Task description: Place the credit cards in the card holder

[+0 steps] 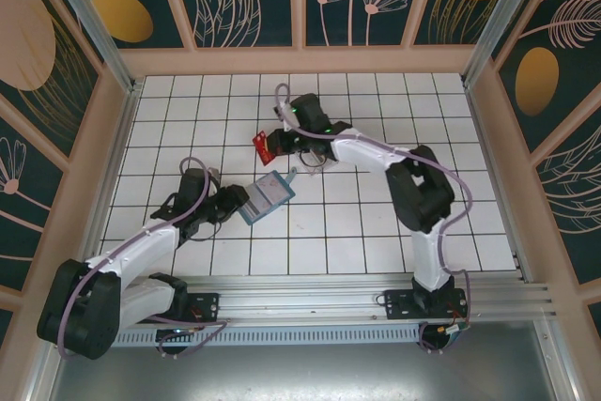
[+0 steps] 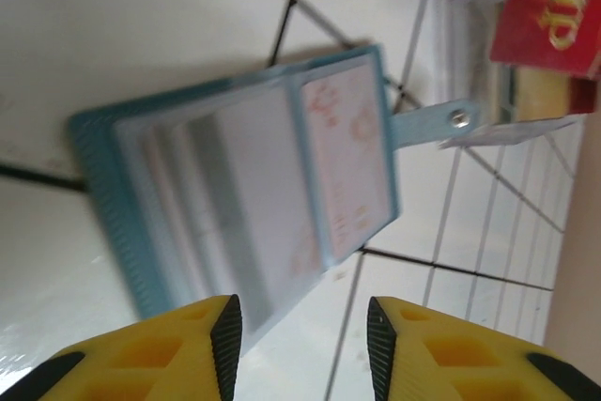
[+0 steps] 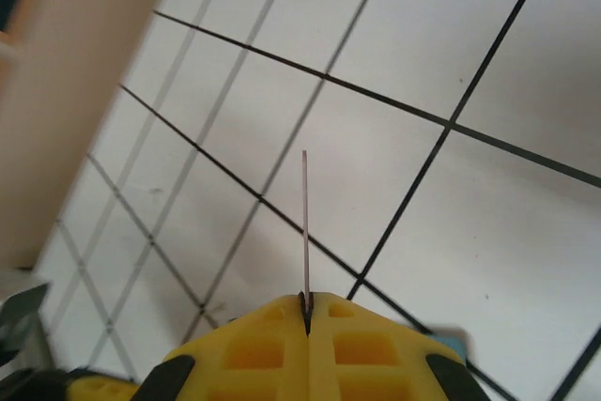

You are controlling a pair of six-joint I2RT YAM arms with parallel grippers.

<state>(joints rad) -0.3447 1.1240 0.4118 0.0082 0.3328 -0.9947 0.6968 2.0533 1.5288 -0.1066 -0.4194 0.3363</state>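
My right gripper (image 1: 271,147) is shut on a bright red credit card (image 1: 260,143) and holds it above the tiles at mid-table. In the right wrist view the card (image 3: 304,218) shows edge-on as a thin line rising from the closed jaws of the gripper (image 3: 306,300). In the left wrist view the red card (image 2: 554,7) carries gold "vip" lettering. The clear box shows faintly just beside and below it. My left gripper (image 1: 235,202) is open, and nothing sits between its jaws (image 2: 300,321).
A flat teal folding wallet (image 1: 268,196) lies open on the white tiles just ahead of my left gripper. Its strap with a snap (image 2: 441,122) points toward the clear box. Wooden walls (image 1: 310,61) ring the tiled floor.
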